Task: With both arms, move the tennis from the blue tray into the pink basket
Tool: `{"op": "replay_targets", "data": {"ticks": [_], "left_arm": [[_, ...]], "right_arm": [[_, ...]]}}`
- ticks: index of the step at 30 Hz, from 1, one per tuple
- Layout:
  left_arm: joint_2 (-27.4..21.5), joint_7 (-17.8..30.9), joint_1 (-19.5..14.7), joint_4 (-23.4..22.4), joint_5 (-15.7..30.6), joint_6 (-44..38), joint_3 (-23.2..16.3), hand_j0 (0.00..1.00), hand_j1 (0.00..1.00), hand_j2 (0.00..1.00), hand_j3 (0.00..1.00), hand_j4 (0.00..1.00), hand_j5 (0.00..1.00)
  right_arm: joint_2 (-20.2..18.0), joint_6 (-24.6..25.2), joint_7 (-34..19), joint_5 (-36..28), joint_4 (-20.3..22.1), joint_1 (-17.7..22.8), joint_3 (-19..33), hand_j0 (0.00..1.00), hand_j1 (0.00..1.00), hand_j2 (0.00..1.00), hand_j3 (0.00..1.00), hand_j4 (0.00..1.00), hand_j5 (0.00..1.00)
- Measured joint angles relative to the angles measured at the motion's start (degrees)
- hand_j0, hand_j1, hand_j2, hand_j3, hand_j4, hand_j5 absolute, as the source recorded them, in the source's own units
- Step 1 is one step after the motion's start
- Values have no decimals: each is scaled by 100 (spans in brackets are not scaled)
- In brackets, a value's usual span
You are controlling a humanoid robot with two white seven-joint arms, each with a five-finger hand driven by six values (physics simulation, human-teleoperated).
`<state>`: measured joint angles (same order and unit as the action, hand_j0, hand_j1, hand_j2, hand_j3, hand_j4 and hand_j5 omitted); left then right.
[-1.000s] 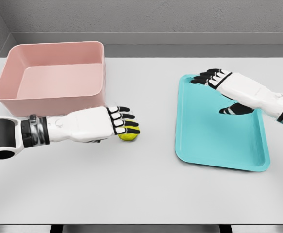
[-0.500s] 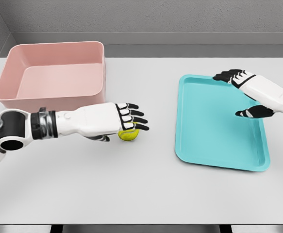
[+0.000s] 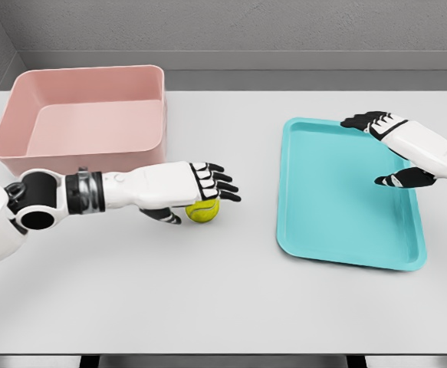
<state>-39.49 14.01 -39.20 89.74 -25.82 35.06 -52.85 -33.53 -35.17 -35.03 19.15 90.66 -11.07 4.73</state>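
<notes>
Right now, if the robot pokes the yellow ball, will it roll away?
Probably yes. The tennis ball is round and sits on the flat, smooth table, with no rim beside it. The left hand hovers over it with fingers spread, so nothing seems to grip it yet.

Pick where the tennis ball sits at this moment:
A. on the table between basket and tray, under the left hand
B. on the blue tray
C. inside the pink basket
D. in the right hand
A: the tennis ball rests on the table beneath the left hand, clear of the pink basket and the blue tray.
</notes>
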Motion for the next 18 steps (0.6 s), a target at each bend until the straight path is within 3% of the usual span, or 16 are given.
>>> {"op": "replay_targets", "data": {"ticks": [18], "left_arm": [[377,9,-202,-728,-14,0,-287,100,100,100,100,100,100]], "right_arm": [[5,0,0,-9,-2,26,50,100,100,100,100,100,100]]}}
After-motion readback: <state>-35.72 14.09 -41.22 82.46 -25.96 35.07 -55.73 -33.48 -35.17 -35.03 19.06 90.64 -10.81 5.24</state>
